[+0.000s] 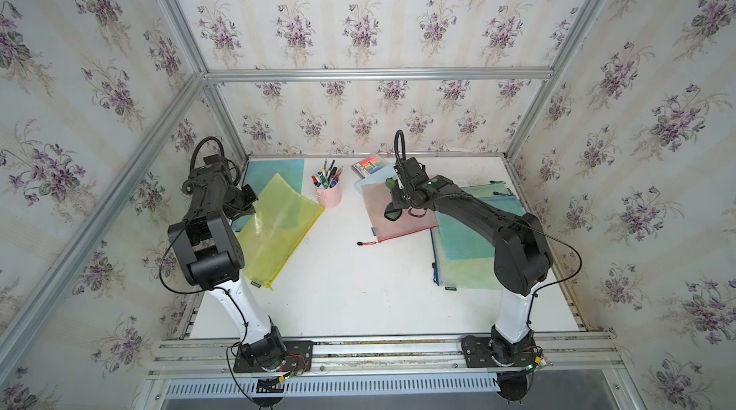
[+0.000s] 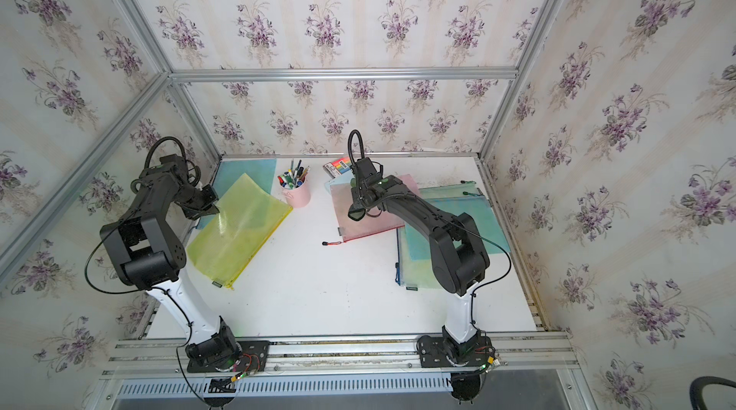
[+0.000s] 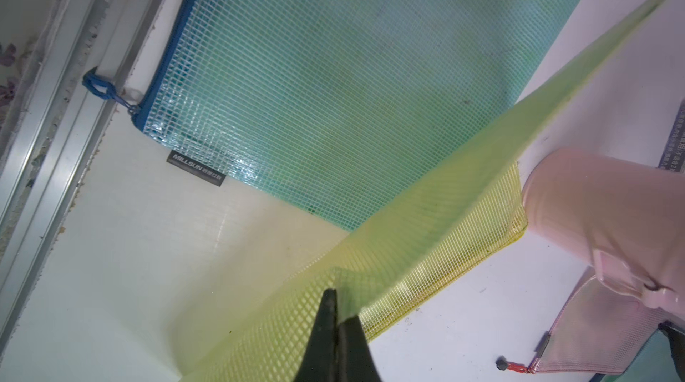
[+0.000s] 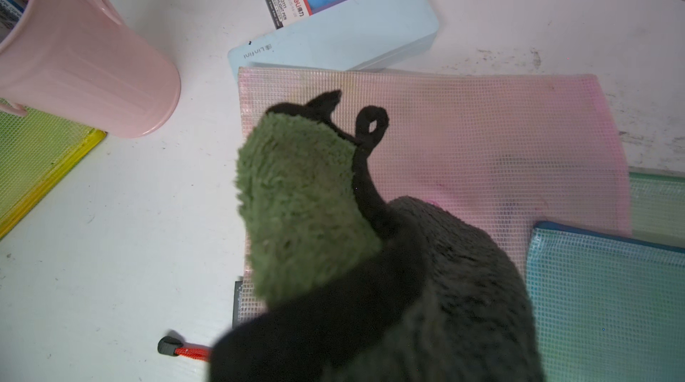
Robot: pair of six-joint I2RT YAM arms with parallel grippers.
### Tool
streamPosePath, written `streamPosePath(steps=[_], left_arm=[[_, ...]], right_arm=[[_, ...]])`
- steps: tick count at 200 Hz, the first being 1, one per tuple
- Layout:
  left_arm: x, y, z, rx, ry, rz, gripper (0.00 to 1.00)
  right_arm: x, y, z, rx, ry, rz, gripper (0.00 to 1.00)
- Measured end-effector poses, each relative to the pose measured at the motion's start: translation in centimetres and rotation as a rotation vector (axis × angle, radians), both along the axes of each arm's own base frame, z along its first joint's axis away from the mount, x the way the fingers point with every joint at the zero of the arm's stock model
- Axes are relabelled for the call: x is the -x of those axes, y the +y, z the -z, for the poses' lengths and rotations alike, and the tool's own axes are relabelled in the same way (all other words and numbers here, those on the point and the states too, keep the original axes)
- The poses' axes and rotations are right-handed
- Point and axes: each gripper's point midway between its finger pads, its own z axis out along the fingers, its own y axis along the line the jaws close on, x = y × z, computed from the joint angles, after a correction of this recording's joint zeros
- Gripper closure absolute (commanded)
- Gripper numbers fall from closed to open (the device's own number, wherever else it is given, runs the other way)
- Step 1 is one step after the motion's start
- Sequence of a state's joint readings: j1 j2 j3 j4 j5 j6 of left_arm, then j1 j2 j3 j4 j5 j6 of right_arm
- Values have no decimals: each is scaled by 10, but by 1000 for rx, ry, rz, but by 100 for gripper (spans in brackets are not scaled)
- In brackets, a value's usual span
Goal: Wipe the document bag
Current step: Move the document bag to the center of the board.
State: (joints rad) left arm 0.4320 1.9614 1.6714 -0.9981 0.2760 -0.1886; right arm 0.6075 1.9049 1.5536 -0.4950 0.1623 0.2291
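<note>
Where the left arm leans over the back-left part of the worktop, the left jaws are clenched on a long edge of the yellow document bag. The left wrist view shows their black tips pressed together with the mesh between them. That bag is tilted: the gripped edge is raised, the zip edge lies on the worktop, and one zip-side corner sits just beside the pink pen cup. Under its far end a blue-green document bag lies flat near the back-left corner. The right jaws are hidden by the green cloth they grip. It hangs from them over the pink document bag; whether it touches cannot be told. This pink bag lies flat right of centre, its far edge over a pale blue case, with a stack of green and blue bags against its right side.
</note>
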Motion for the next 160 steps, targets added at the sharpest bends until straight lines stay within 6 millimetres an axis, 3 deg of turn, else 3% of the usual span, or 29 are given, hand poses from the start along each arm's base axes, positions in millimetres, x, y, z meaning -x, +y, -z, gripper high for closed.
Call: streamPosePath(steps=[74, 109, 160], left_arm=[[34, 19, 0, 13, 1, -62, 100], [18, 9, 10, 91, -64, -96, 100], [-15, 13, 21, 151, -150, -189, 100]], right_arm=[[3, -3, 5, 9, 15, 5, 84], [3, -1, 3, 0, 16, -1, 84], [8, -7, -3, -1, 7, 8, 84]])
